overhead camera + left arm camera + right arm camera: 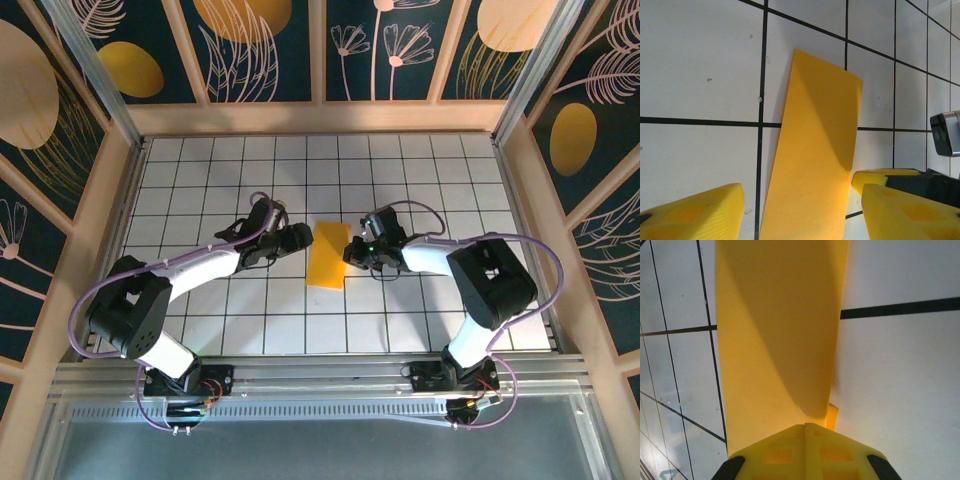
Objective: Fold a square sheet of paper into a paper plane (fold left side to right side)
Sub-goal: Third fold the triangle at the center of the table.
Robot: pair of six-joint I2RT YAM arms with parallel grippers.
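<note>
The square sheet of paper [330,255] lies folded into a narrow orange-yellow rectangle near the middle of the grid table. My left gripper [300,240] sits at its left edge, open. In the left wrist view its yellow pads stand on either side of the paper [815,150], with the left gripper [802,200] not touching it. My right gripper [352,250] is at the paper's right edge. Seen from the right wrist, the right gripper [805,426] has its pads pressed together on the near edge of the paper [775,340], whose top layer curls up. A right fingertip [880,177] shows beside the paper.
The white grid table [300,170] is walled by wooden frames and dark panels with yellow ovals [130,68]. Both arms reach in low from the near edge, and the right arm's bulky elbow [490,275] sits to the right. An aluminium rail [320,390] runs along the front.
</note>
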